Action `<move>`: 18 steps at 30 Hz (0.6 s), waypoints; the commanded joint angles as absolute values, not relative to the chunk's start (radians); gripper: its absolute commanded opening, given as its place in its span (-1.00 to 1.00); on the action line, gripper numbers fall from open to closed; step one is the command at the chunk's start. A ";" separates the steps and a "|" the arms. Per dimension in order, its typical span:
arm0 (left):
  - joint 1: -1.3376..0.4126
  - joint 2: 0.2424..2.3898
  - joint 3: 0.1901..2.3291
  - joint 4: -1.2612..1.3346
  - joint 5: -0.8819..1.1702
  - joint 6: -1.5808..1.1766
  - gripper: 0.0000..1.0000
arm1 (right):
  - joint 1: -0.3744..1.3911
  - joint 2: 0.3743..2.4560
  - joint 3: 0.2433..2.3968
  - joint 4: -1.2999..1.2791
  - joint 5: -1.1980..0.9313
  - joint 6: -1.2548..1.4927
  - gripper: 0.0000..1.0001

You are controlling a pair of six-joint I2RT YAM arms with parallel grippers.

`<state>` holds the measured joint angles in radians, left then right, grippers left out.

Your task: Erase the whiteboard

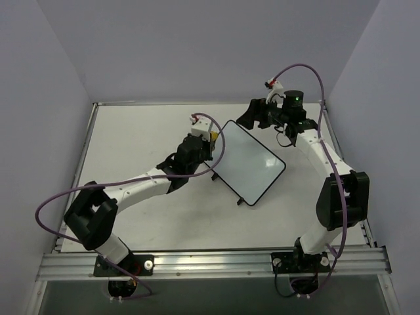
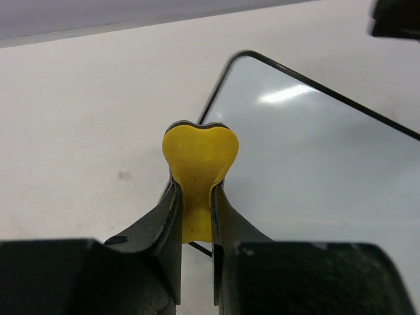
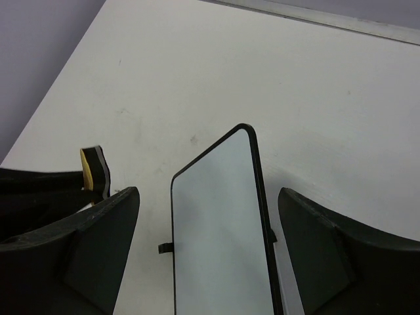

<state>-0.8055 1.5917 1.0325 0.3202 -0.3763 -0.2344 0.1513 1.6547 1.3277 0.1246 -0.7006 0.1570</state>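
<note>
The whiteboard (image 1: 252, 161) stood propped at a slant on the table (image 1: 144, 216), turned at an angle between your two arms. Its face read as plain glossy white in all three views, with a streak of glare in the left wrist view (image 2: 315, 164). The thin black frame ran round its rounded corners, and two small black clips (image 1: 214, 176) stuck out from its near-left edge (one of them showed clearly in the right wrist view (image 3: 165, 248)).

Your left claw (image 1: 210, 136) was pinched tight on a yellow pad (image 2: 200, 157). The pad was heart-shaped at its free end and backed by a dark layer, and the two fingers (image 2: 167, 223) were closed against its narrow stem. It sat at the board's left edge, close to the far corner. In the left wrist view the pad overlapped the frame line, but you could not tell from these views whether it touched the surface.

Your right claw (image 1: 252, 117) was spread wide just beside the board's far corner. In its own camera (image 3: 209, 197) the board's narrow end (image 3: 216, 230) appeared between the two dark fingers (image 3: 98, 249). They were not touching the frame. The yellow pad (image 3: 87, 164) showed at the left of that view.
</note>
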 commanded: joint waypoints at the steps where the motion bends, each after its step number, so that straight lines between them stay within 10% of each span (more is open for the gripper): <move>1: -0.671 1.560 1.159 0.152 -0.408 -0.386 -0.81 | 0.143 1.614 1.411 0.061 -0.654 0.179 0.64; 18: -0.367 2.279 2.107 -0.624 -0.440 -0.476 -0.89 | 0.167 1.502 1.434 -0.058 -0.489 0.238 0.65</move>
<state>-0.3767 2.2150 1.9980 -0.4664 -0.4446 -0.4641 0.1581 1.5490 1.4063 -0.0406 -0.5228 0.2352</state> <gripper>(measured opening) 0.231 0.826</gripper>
